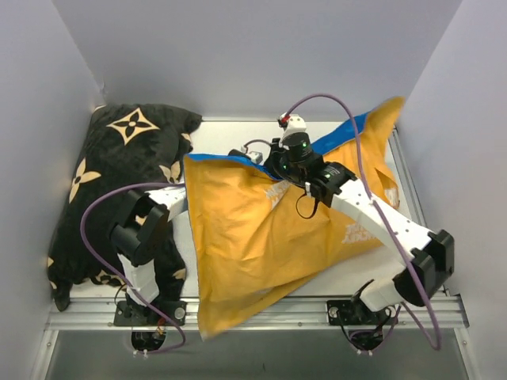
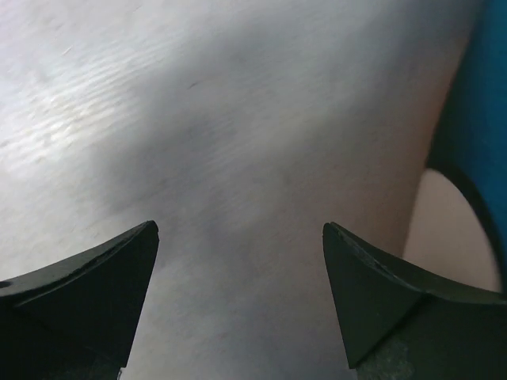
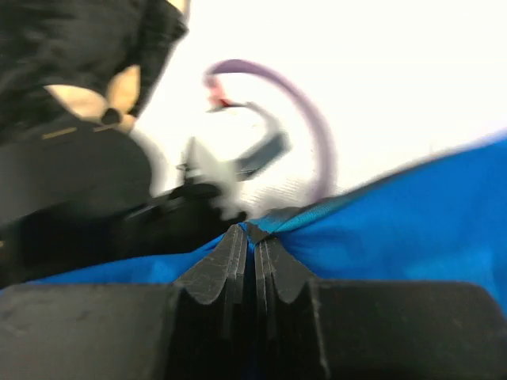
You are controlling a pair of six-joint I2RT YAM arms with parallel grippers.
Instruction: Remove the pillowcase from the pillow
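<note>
The right end effector [image 3: 253,229] is clamped shut on the blue edge of the pillowcase [image 1: 253,237], which is spread orange side up just right of the black cushion [image 1: 119,166]. The left end effector [image 2: 238,229] is held wide open over a white surface [image 2: 238,119], under the pillowcase's cushion-side edge.

The pillowcase [image 1: 253,245] shows orange-yellow with a blue edge, and the cushion [image 1: 111,162] at 9 o'clock is black with tan flowers.

Table [image 1: 230,138] bears pillowcase [image 1: 253,237] (orange side up), black cushion [image 1: 119,174].
</note>
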